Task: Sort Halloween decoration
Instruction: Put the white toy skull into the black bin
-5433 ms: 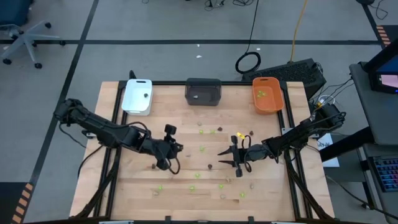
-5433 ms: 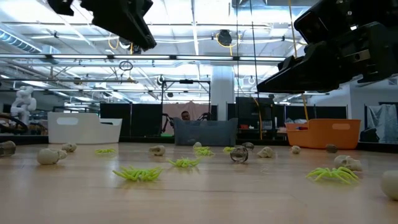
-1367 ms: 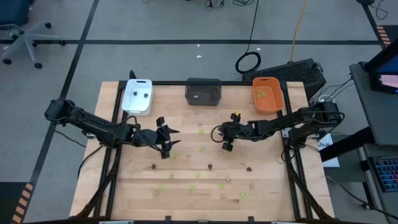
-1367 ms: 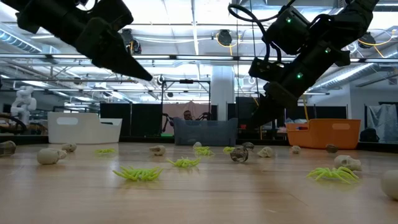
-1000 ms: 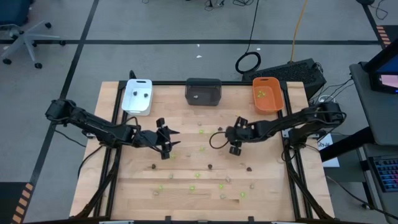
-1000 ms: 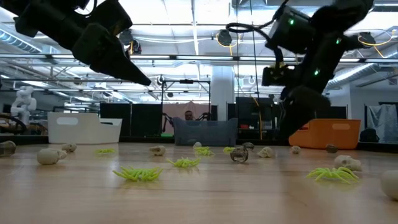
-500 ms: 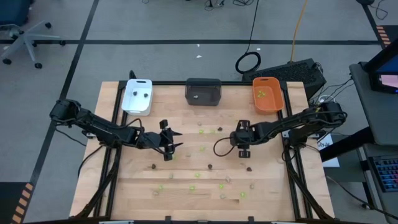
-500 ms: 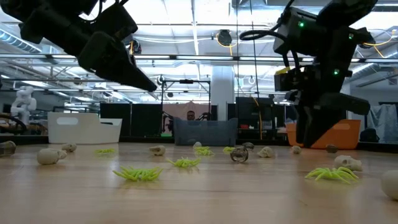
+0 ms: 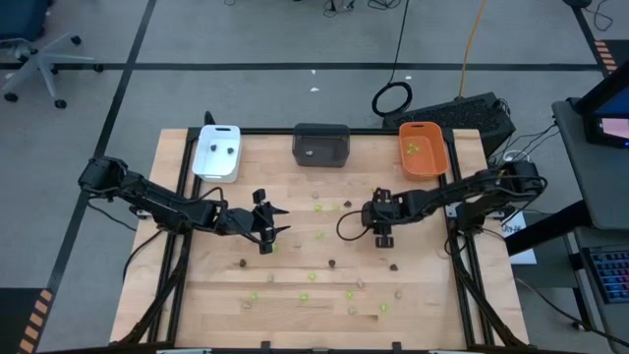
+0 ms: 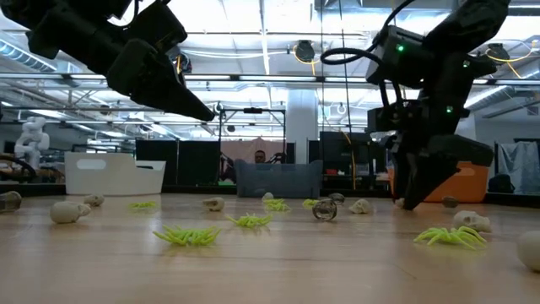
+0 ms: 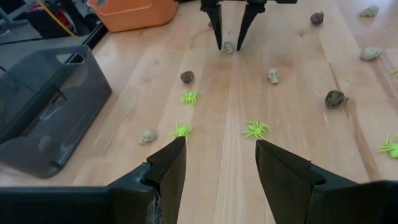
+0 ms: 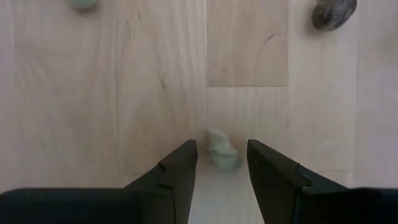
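- Between the right gripper's two spread fingers lies a pale beige-grey skull piece, flat on the tabletop, right of centre; in the right wrist view neither finger clearly touches it.
- Its long axis runs roughly along the gap between the fingers, a little slanted; which end is the face I cannot tell.
- Pointing straight down, the right gripper has its tips at the wood in the low view.
- A dark brown-black piece lies well apart from the skull on bare wood.
- More Halloween decoration is scattered over the tabletop: lime green spiders lying flat with legs splayed, other beige-grey skulls and dark pieces.
- The left gripper hovers above the tabletop left of centre, tilted, its fingers spread with nothing between them; it faces across the wood toward the right gripper.
- Along the far edge stand three trays: a white tray with dark pieces in it, a dark grey tray and an orange tray holding green pieces.
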Controlling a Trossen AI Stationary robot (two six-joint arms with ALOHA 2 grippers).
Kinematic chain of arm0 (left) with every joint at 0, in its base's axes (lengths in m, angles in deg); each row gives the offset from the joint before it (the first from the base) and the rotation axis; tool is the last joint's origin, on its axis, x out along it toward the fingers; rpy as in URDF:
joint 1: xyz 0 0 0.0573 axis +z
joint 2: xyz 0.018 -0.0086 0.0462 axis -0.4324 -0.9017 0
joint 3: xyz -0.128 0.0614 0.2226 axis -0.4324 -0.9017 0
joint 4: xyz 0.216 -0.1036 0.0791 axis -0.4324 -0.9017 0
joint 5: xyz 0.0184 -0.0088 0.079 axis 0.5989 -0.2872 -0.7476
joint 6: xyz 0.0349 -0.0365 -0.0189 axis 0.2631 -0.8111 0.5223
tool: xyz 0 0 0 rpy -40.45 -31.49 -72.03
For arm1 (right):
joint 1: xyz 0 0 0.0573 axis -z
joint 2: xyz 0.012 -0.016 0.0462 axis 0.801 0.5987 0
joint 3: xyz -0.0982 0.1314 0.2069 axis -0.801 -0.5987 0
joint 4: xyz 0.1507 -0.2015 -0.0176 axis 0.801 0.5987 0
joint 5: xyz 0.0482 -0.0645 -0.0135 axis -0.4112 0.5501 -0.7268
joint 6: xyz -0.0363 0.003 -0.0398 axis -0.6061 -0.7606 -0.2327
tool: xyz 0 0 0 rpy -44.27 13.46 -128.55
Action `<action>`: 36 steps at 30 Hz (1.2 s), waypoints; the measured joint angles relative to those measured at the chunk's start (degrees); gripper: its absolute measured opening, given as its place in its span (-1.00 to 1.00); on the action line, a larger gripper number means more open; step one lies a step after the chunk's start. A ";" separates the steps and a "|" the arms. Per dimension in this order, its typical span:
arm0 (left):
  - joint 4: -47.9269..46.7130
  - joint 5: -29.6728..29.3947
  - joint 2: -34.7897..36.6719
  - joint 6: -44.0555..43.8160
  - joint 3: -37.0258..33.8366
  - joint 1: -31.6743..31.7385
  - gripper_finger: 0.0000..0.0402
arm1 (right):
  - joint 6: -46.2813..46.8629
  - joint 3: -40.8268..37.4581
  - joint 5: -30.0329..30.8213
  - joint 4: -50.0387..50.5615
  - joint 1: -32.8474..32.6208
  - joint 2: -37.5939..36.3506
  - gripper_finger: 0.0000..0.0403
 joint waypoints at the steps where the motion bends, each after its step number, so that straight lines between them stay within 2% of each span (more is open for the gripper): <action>1: 0.01 0.00 0.00 0.00 0.00 0.00 -0.04 | 0.00 0.07 -0.35 -0.07 0.20 0.40 -0.33; 7: -0.07 0.82 0.00 -0.04 0.00 0.00 -0.04 | 0.04 0.12 -0.38 0.33 0.47 1.06 -0.44; 16: -0.07 0.83 0.02 0.01 0.00 0.00 -0.04 | 1.05 0.07 -0.37 1.36 0.47 0.91 -0.88; 22: -0.18 0.82 0.02 0.04 0.00 0.00 -0.04 | 1.07 -0.09 -2.02 -2.04 0.49 0.39 -0.90; 28: -0.20 0.81 0.02 0.08 0.00 0.00 -0.04 | 2.61 -0.28 -6.53 -16.06 -0.25 -0.29 -0.90; 36: -0.15 0.83 0.04 0.04 0.07 0.00 -0.04 | 4.14 -3.51 -5.80 -48.81 -2.46 1.92 -0.94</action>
